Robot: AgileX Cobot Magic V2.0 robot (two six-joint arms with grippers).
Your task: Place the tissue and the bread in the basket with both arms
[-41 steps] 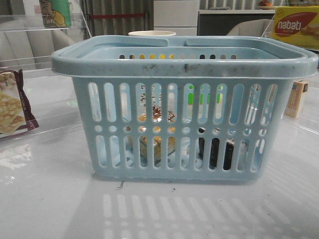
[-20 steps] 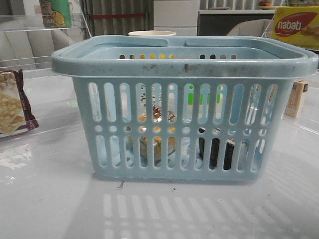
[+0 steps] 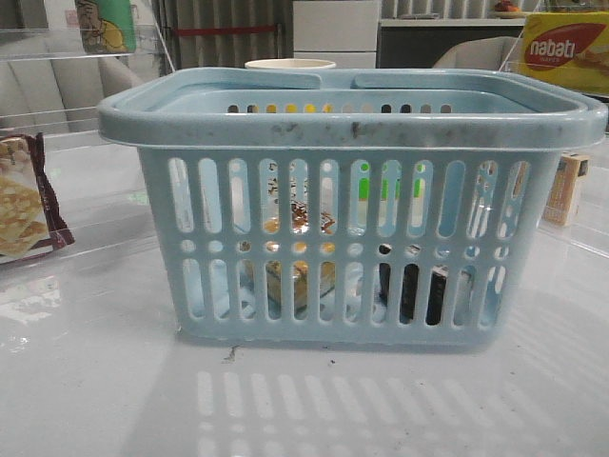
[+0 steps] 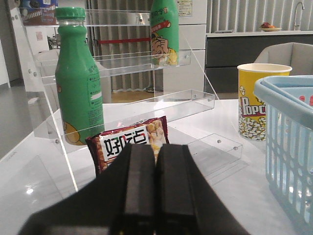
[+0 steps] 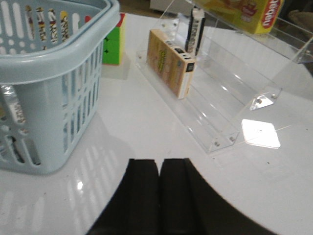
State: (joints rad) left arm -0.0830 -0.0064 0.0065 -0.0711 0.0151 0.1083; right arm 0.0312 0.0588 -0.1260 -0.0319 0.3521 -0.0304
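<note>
With its two black fingers pressed flat together and nothing between them, the left gripper (image 4: 155, 188) sits low above the white table (image 4: 234, 196), outside the large pale blue slotted plastic basket (image 4: 288, 142). Ahead of it stand a maroon-edged cracker bag (image 4: 131, 143), a green plastic bottle (image 4: 78, 83) on a clear acrylic shelf (image 4: 146, 105), and a yellow popcorn cup (image 4: 258, 100). The right gripper (image 5: 159, 196) is likewise pressed together and empty, clear of the basket on the opposite side, beside a clear acrylic rack (image 5: 220, 117) holding a small tan carton (image 5: 171, 68).

Seen from the front, the small clear bag of golden-brown bread (image 3: 297, 249) stands inside the basket toward its left half, visible through the slots. The small upright black tissue packet (image 3: 411, 290) stands on the basket floor toward the right half, apart from the bread. Each item lies on the side of the arm nearest it, which fits a two-arm delivery. Both items being contained and both grippers empty, the task appears complete.
</note>
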